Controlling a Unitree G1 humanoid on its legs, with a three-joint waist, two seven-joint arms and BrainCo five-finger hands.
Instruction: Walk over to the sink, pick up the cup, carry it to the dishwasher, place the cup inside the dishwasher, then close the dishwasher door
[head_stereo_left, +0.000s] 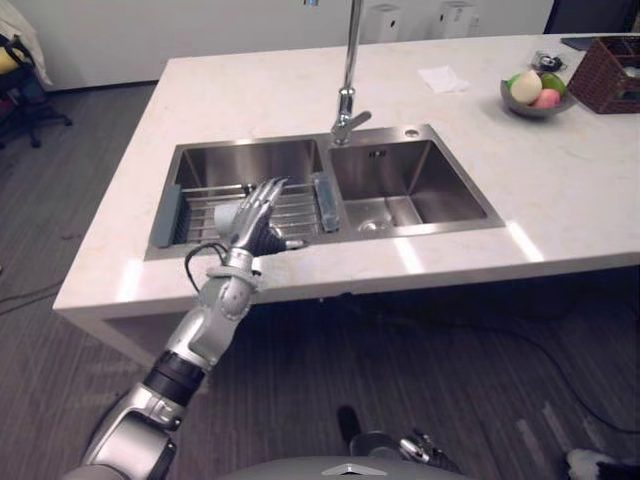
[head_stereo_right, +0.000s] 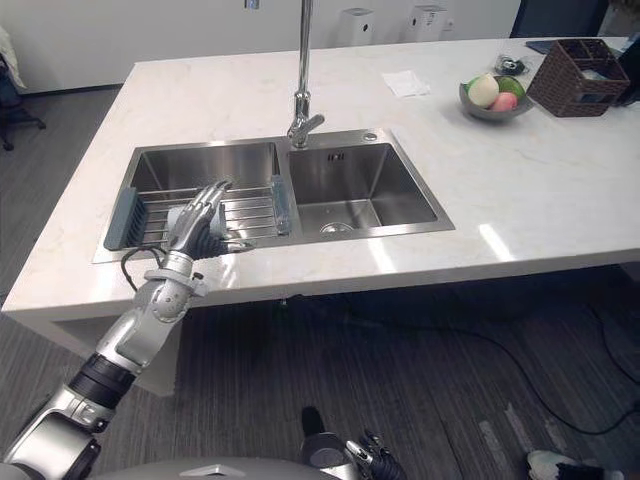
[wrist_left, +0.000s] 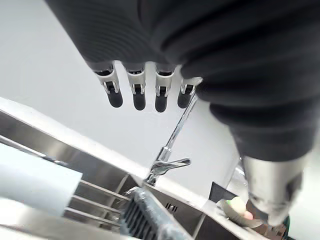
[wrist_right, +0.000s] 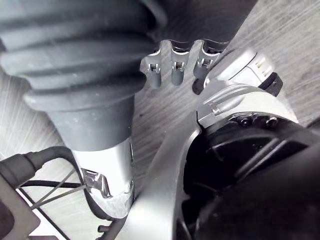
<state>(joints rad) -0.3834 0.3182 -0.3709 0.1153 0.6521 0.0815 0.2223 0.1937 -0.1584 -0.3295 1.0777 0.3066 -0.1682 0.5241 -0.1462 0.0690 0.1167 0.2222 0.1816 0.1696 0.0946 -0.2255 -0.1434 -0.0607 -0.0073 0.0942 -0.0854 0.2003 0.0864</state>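
My left hand (head_stereo_left: 252, 218) is raised over the left basin (head_stereo_left: 245, 160) of the steel double sink. Its fingers (wrist_left: 135, 92) are straight and slightly spread, holding nothing, with the tips pointing toward 12 o'clock. The cup (head_stereo_left: 228, 215) is just beside my palm at about 9 o'clock, partly hidden behind it. I cannot tell from the head views whether my hand touches it. It lies on its side on the wire dish rack (head_stereo_left: 300, 210) that spans the basin. In the wrist view the cup is a plain, pale cylinder, and any print on it is too small to read.

The rack has grey-blue plastic ends (head_stereo_left: 325, 203). At 1 o'clock from my hand the chrome faucet (head_stereo_left: 347, 100) stands behind the divider, and the right basin (head_stereo_left: 410, 180) is at 3 o'clock. Farther along the pale stone countertop (head_stereo_left: 250, 100), toward 2 o'clock, are a white napkin (head_stereo_left: 443, 78), a grey bowl of fruit (head_stereo_left: 535, 95) and a dark wicker basket (head_stereo_left: 610, 75).

My right hand (wrist_right: 175, 65) hangs low over the wood-look floor (wrist_right: 280, 30), fingers loose and holding nothing.
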